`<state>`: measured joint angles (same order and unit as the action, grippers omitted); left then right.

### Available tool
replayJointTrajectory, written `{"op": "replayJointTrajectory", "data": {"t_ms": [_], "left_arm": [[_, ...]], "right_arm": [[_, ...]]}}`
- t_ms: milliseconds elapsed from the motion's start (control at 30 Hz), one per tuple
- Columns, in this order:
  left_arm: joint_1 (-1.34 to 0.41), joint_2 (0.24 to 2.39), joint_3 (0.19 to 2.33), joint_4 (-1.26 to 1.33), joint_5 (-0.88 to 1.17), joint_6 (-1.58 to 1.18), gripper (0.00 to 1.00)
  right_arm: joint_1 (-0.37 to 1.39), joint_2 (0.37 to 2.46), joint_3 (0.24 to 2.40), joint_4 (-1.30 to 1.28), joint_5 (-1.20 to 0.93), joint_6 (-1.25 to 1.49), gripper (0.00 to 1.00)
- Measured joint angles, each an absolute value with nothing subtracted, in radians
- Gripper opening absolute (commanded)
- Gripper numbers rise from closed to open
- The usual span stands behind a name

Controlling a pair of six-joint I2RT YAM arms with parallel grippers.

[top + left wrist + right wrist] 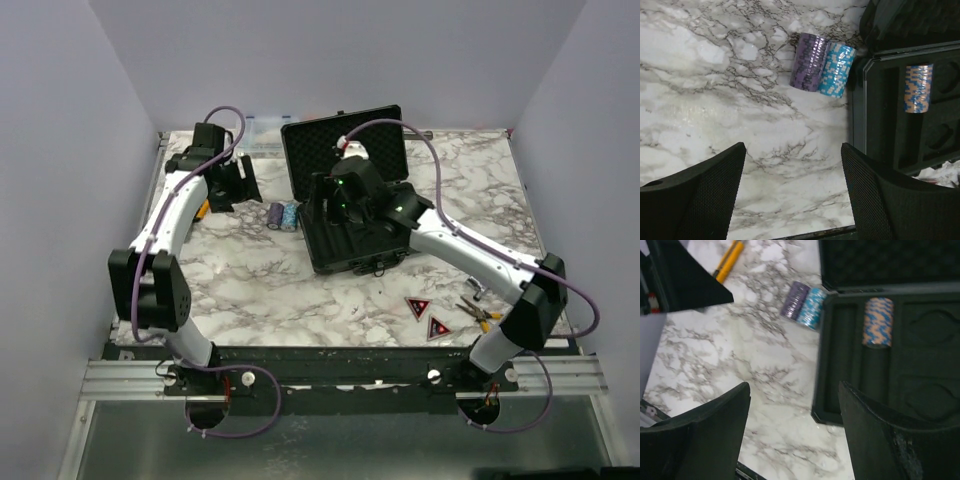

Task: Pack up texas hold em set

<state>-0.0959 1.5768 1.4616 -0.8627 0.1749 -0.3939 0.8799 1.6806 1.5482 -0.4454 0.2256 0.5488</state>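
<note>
— Briefcase (340,262), black, one: location and contents?
— Middle of the marble table (260,290), lid up, foam lining showing. Its slotted tray (930,365) holds one orange-and-blue chip stack (878,322), lying in a slot.
— Grippers?
— Two. Left gripper (792,150): fingers spread wide, nothing held, above bare marble. Right gripper (793,387): also wide and empty, above the case's left edge.
— Loose pieces?
— Two stacks on their sides just left of the case, touching: purple stack (808,62), blue stack (837,69). Two red-black triangles (417,307) (438,327) on the table, right of the case's front.
</note>
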Motion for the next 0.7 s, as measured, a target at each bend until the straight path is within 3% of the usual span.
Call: {"op": "replayJointTrajectory", "data": {"t_ms": [433,700], "left_arm": [[-0.132,1.943,1.659,-0.904,0.203,-0.296,0.7],[-0.179,2.1,1.8,-0.952,0.193,-0.315,0.57]], "right_arm": [[0.873,1.293,1.234,-0.582,0.397,0.675,0.75],[0.873,1.187,1.198,-0.658,0.438,0.759,0.74]]}}
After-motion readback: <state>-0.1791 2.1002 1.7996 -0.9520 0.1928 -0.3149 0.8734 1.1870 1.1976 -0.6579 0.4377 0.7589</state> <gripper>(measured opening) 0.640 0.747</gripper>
